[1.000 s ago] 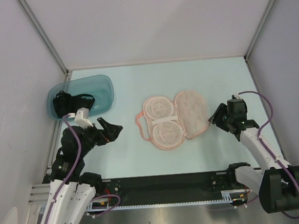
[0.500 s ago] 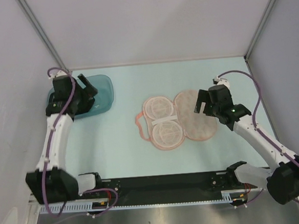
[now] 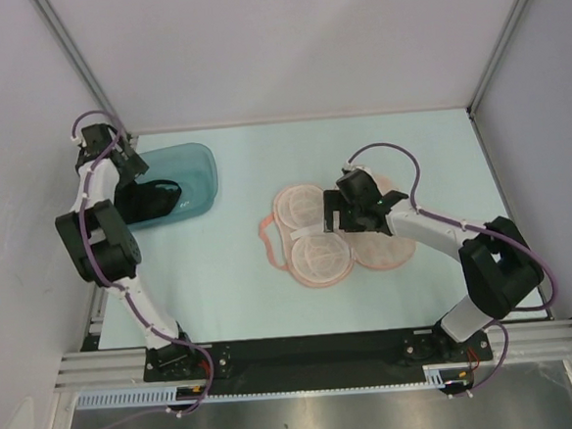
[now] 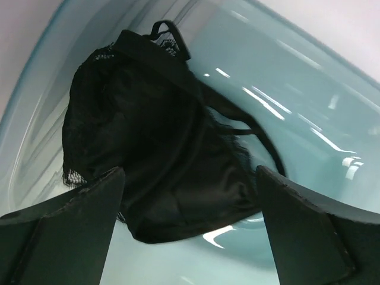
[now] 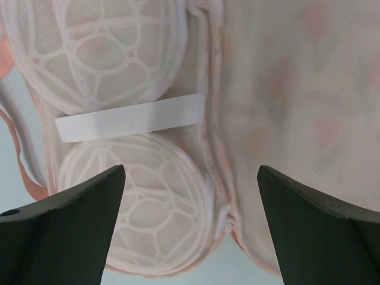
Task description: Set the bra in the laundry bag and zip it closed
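The black bra (image 3: 155,199) lies bunched in a teal tub (image 3: 193,170) at the far left. My left gripper (image 3: 132,170) hangs open just above it. In the left wrist view the bra (image 4: 154,142) shows between and beyond my spread fingers (image 4: 65,231), with no contact. The peach laundry bag (image 3: 313,254) lies unzipped and spread flat mid-table. My right gripper (image 3: 353,216) hovers open over its hinge. The right wrist view shows the bag (image 5: 297,89) with two white mesh domes and a white elastic band (image 5: 130,119).
The tub's wall (image 4: 297,83) curves round the bra. A loose pink strap (image 3: 266,237) trails off the bag's left side. Metal frame posts and grey walls close in the pale green table (image 3: 419,156) at left, right and back.
My left arm has moved back and down from the tub's near side to stand over the tub. My right arm has moved left from the bag's right edge to above its middle.
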Tool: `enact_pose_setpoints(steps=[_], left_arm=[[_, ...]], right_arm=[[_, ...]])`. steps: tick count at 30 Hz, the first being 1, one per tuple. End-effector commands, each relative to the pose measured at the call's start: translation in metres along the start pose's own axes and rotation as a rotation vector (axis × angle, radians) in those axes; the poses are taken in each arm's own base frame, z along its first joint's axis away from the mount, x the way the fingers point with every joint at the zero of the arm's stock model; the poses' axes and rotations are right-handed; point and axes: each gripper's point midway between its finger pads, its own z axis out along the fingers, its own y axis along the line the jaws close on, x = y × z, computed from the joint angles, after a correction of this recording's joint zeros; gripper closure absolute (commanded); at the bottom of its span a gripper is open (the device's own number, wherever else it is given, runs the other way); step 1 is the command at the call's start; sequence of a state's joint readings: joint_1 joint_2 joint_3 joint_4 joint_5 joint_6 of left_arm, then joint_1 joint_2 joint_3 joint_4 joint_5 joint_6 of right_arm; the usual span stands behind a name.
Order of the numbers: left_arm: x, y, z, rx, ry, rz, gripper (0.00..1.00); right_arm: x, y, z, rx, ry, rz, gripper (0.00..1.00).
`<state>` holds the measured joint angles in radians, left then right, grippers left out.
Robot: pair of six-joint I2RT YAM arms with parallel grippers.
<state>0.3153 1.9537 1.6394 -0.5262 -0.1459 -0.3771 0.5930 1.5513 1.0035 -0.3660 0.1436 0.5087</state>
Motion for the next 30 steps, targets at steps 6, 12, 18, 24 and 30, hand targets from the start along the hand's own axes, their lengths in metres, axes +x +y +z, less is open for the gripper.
enact_pose_setpoints(steps=[6, 12, 18, 24, 30], left_arm=[[0.0, 0.015, 0.054, -0.011, 0.096, 0.075, 0.09], [0.006, 0.024, 0.076, -0.064, 0.142, 0.119, 0.3], [-0.009, 0.007, 0.061, -0.012, 0.126, 0.09, 0.87], [-0.075, -0.047, -0.045, 0.121, -0.038, 0.052, 1.0], [-0.11, -0.082, -0.195, 0.28, -0.247, 0.07, 1.0]], right_arm=[[-0.015, 0.024, 0.021, -0.075, -0.038, 0.014, 0.01], [-0.016, 0.011, 0.013, -0.043, -0.03, 0.014, 0.01], [-0.026, 0.005, -0.009, -0.056, -0.088, 0.03, 0.02], [-0.03, 0.005, -0.025, -0.065, -0.102, 0.038, 0.02], [-0.042, 0.008, -0.059, -0.074, -0.124, 0.017, 0.02]])
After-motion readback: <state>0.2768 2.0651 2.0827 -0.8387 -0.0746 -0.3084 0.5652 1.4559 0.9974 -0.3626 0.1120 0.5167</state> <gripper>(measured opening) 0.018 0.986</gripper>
